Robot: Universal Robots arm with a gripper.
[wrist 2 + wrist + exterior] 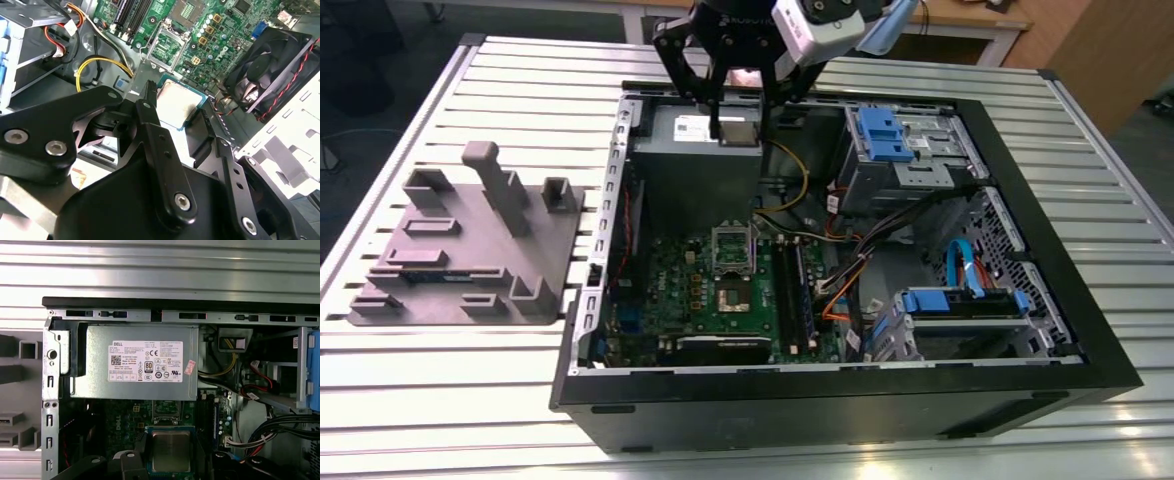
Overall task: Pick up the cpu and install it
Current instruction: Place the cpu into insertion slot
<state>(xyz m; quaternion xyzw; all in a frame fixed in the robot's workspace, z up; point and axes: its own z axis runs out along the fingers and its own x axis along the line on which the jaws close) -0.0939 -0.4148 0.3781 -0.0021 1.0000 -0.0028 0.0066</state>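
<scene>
Black two-finger gripper (pixel 735 125) is clamping the small flat square silver-topped cpu (pixel 176 102) by its edges above the grey metal power supply box (pixel 135 362), needing a level, corner-matched carry to the seemingly open socket (pixel 731 290) on the green motherboard (pixel 670 265).

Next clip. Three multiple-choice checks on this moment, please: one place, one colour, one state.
1. Where is the cpu? A) held in the tool above the case B) beside the case C) under the case
2. The drive-bay clips are: A) white B) blue C) pink
3. The socket is: A) filled B) under a cooler C) empty
Answers: 1 A, the tool grips it over the open case; 2 B, plainly blue; 3 C, its lid is up, nothing seated.
</scene>
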